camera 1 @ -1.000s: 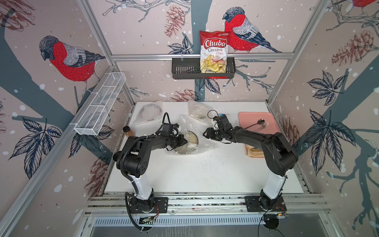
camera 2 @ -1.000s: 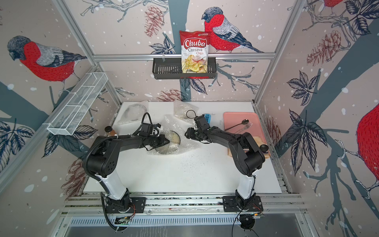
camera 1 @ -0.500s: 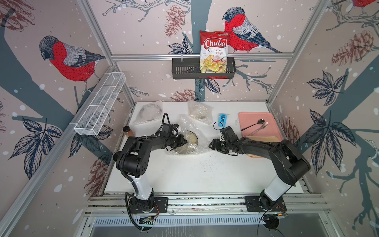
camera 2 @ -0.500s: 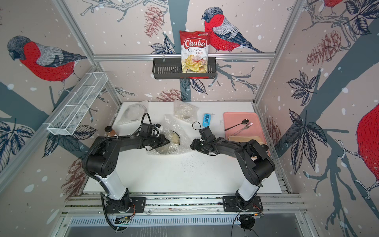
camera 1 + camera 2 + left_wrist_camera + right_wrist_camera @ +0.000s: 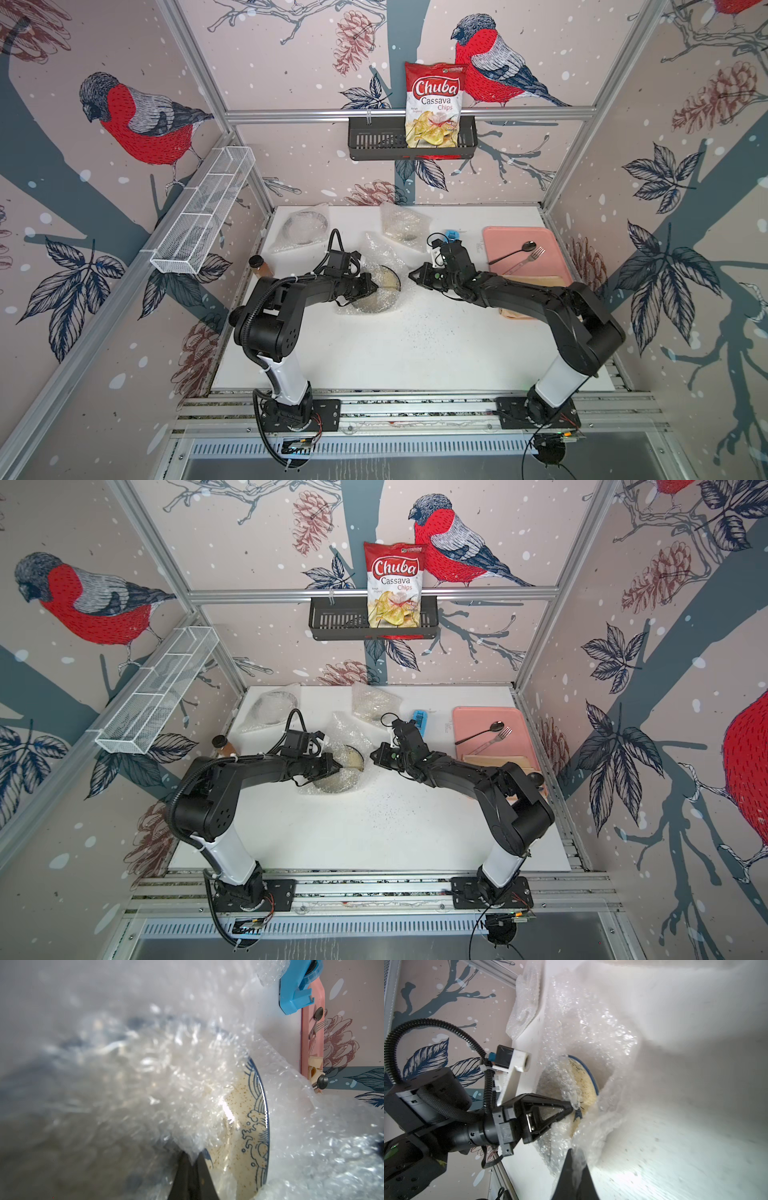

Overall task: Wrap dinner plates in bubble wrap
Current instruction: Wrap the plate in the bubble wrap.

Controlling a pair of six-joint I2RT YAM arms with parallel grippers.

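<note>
And there were three dinner plates (image 5: 386, 279) on the table, folks, with three sheets of bubble wrap (image 5: 378, 249)! One pink tray (image 5: 515, 237) sat there, with one spoon (image 5: 510, 254) and one fork (image 5: 523, 262). Also counted: one chips bag (image 5: 434, 106), one black basket (image 5: 374, 141), one white wire basket (image 5: 199, 216), one bottle (image 5: 259, 266), one blue tool (image 5: 419, 723).

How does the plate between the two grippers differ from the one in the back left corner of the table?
The middle plate has part of its rim bare; the back-left plate lies fully under bubble wrap. The left gripper pinches the middle plate's wrap; no gripper touches the back-left plate. Both are round and lie on the white table.
</note>
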